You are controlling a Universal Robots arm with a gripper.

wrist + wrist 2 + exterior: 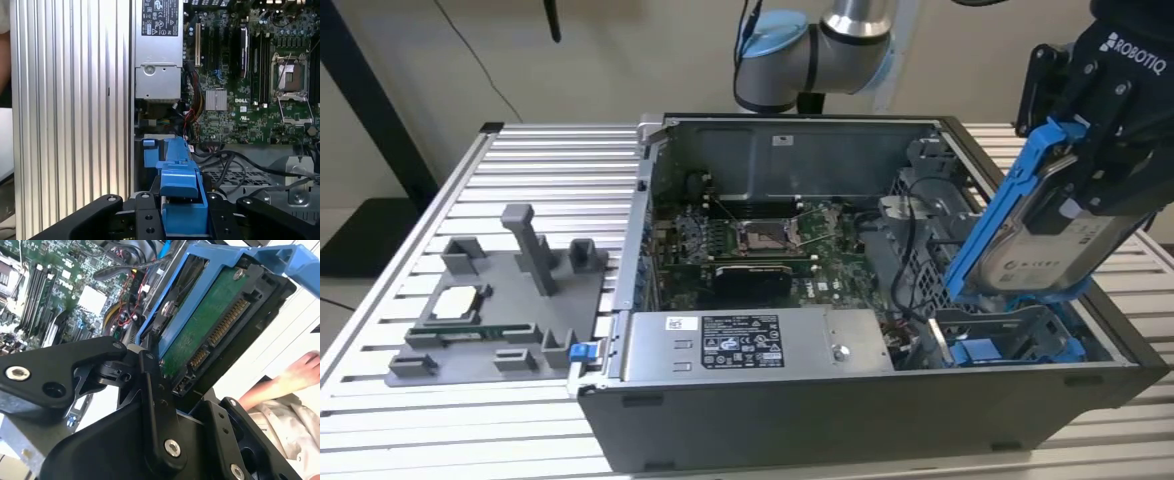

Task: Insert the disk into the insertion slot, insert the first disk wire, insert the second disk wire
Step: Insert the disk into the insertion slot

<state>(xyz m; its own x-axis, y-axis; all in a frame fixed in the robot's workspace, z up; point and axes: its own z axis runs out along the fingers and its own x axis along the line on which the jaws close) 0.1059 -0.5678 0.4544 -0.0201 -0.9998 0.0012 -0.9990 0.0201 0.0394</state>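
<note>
Ribbed aluminium tabletop before a plain beige wall, black post alongside.

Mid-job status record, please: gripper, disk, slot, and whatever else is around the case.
gripper: shut on the disk, above the case's corner at the exterior view's right
disk: in its blue carrier, tilted, lower end near the cage's top, not yet inserted
insertion slot: drive cage below the disk
blue carrier: another one, low in the cage
computer case: open, motherboard exposed
table: grey fixture with parts, exterior view's left
person: arm in the second wrist view
</note>
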